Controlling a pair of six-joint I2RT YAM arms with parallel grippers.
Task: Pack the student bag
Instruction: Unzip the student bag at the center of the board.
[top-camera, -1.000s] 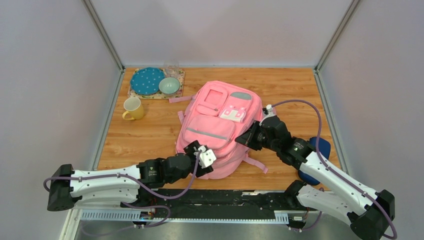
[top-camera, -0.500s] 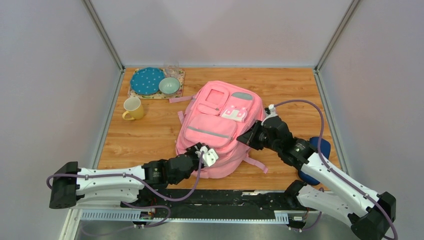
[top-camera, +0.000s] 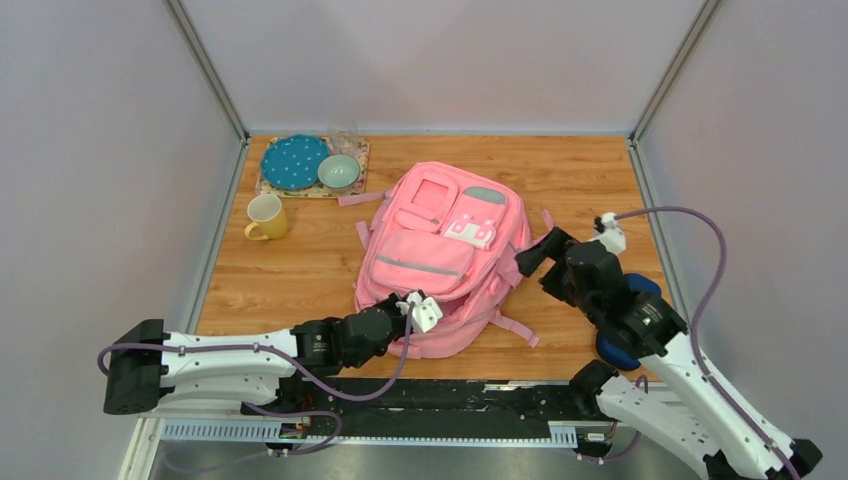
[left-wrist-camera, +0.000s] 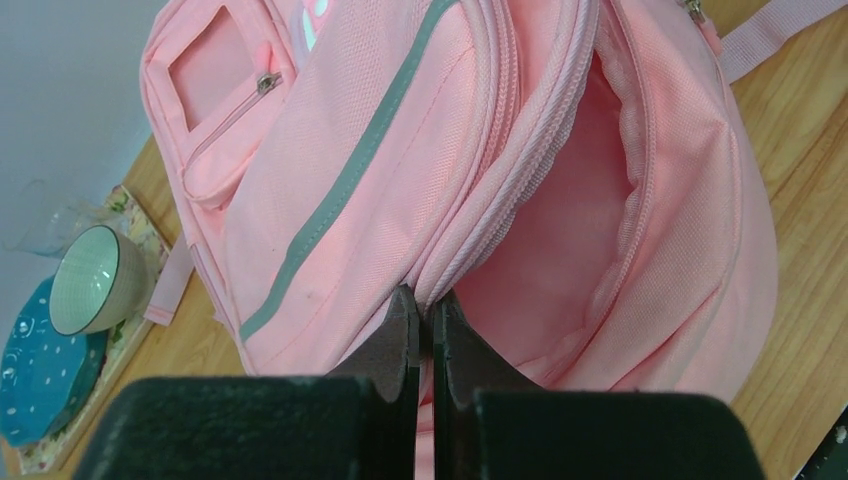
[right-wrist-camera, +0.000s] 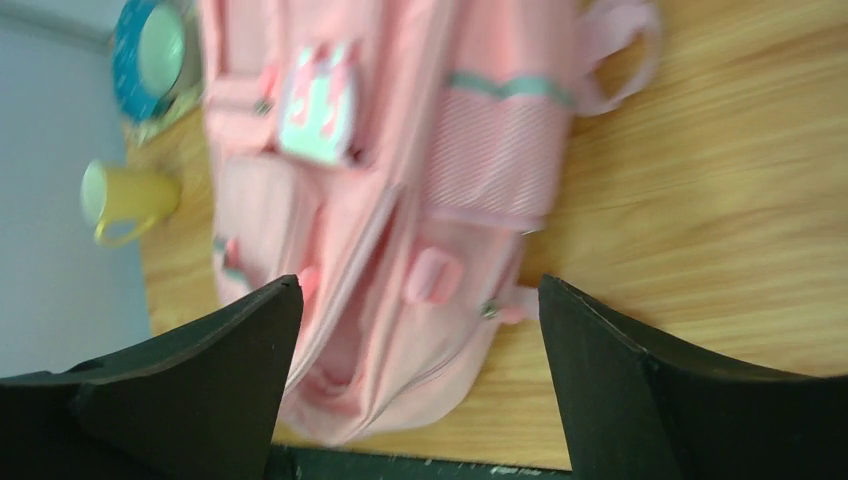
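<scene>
Student bag (top-camera: 440, 262) on wooden table (top-camera: 300, 285), pale walls (top-camera: 440, 60)

One student bag (top-camera: 440, 260) lies on the tabletop (top-camera: 590, 180). At the far left are one yellow mug (top-camera: 265, 217), one blue dotted plate (top-camera: 294, 161), one pale green bowl (top-camera: 339, 171), one clear glass (top-camera: 343, 134) and one patterned mat (top-camera: 310, 192). One dark blue case (top-camera: 608, 352), partly hidden, shows at the near right. There are two arms: one left arm (top-camera: 220, 358) and one right arm (top-camera: 690, 385).
</scene>
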